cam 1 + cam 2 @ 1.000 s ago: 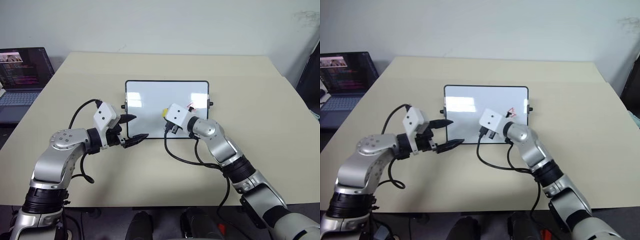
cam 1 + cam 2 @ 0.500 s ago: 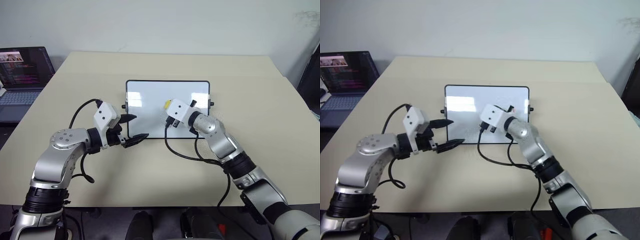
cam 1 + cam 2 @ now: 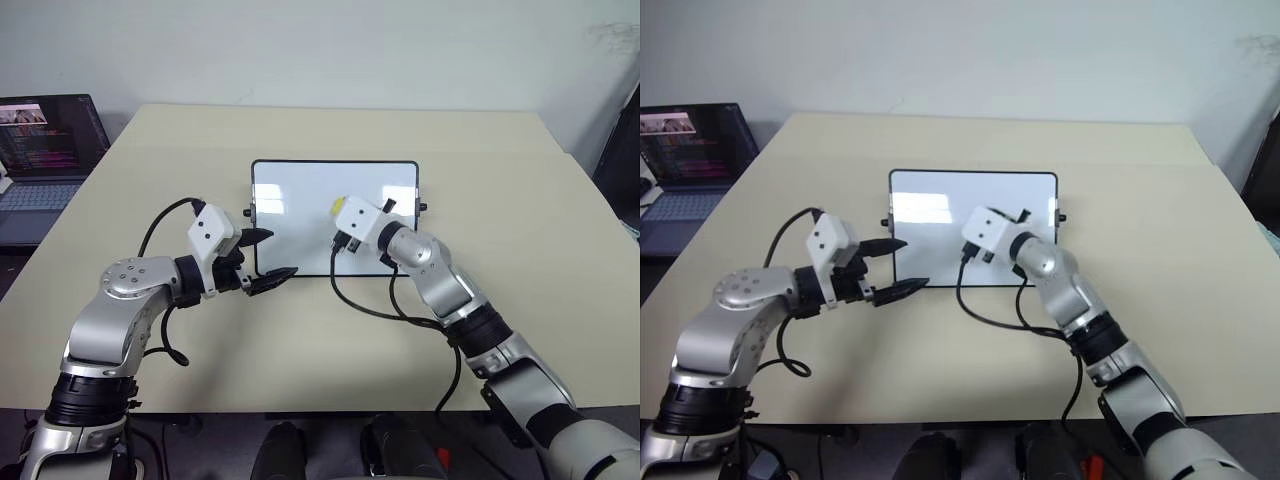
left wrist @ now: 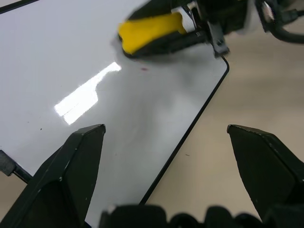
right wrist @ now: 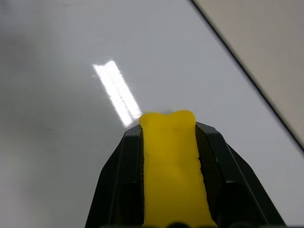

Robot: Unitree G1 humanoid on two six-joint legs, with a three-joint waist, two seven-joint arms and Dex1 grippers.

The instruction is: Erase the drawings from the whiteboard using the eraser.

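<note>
Over the whiteboard (image 3: 300, 215) lying on the tabletop (image 3: 520, 200), the right hand (image 5: 169, 142) clamps the yellow eraser (image 5: 172, 166), long axis pointing across the board; left hand (image 3: 268, 255) waits open beside its near-left corner

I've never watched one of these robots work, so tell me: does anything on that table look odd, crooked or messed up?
Nothing stands out. The whiteboard lies flat and square on the table, the right gripper holds the yellow eraser over it, and the left gripper waits open at the board's near left corner.

Bare table (image 3: 300, 330) around the whiteboard (image 3: 300, 195); left hand (image 3: 268, 255) at its near-left corner.
</note>
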